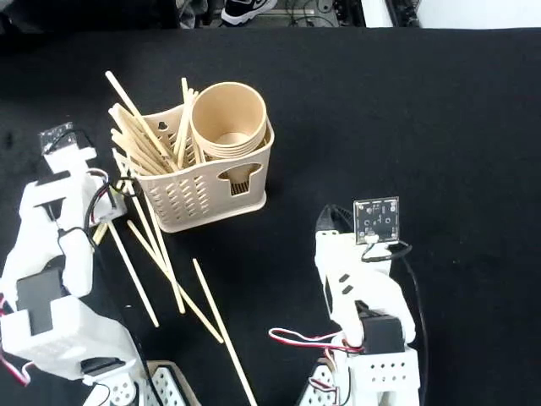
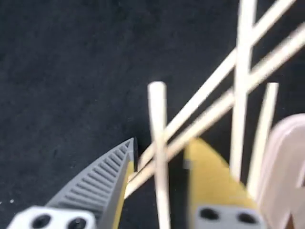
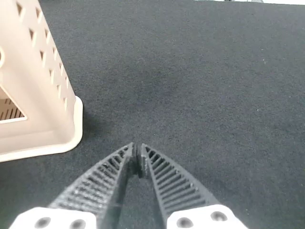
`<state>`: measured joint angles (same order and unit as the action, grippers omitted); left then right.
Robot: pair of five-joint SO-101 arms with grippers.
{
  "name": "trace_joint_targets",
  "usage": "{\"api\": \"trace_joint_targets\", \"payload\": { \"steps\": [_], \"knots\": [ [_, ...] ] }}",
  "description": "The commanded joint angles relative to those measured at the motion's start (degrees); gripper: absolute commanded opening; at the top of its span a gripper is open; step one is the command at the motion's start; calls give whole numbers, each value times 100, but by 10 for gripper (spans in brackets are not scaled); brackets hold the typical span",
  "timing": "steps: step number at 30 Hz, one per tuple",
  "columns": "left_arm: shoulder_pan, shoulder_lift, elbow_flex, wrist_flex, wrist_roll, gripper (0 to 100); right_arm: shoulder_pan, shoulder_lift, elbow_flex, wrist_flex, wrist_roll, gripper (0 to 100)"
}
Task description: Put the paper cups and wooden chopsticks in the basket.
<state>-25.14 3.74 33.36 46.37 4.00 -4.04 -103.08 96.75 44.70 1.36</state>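
Observation:
A beige slotted basket (image 1: 211,199) holds stacked paper cups (image 1: 228,118) and several wooden chopsticks (image 1: 139,135) that lean out to the left. More chopsticks (image 1: 169,279) lie crossed on the black table, to the left of the basket and in front of it. My left gripper (image 1: 114,203) is low beside the basket's left wall. In its wrist view this left gripper (image 2: 162,143) is open, with a chopstick (image 2: 156,109) and two crossing ones in the gap. My right gripper (image 1: 325,222) is shut and empty to the right of the basket (image 3: 43,95), its tips meeting (image 3: 137,155) well above the cloth.
The black cloth (image 1: 423,127) stretches bare to the right and behind the basket. A long chopstick (image 1: 221,330) lies between the two arm bases. The basket's pale wall (image 2: 286,157) stands close beside the left gripper.

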Motion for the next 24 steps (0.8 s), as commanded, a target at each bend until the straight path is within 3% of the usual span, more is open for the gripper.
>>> {"api": "trace_joint_targets", "payload": {
  "steps": [1, 6, 11, 17, 24],
  "knots": [
    [40, 26, -180, 149, -431, 45, 53, -418, -22, 9, 62, 19],
    [-66, -378, -136, 202, -571, 28, 53, -418, -22, 9, 62, 19],
    [-127, -1662, 4, 747, -563, 29, 53, -418, -22, 9, 62, 19],
    [-84, -4193, 752, 897, -563, 29, 53, -418, -22, 9, 62, 19],
    [-101, -7279, 1903, 299, -519, 29, 53, -418, -22, 9, 62, 19]
  ]
}}
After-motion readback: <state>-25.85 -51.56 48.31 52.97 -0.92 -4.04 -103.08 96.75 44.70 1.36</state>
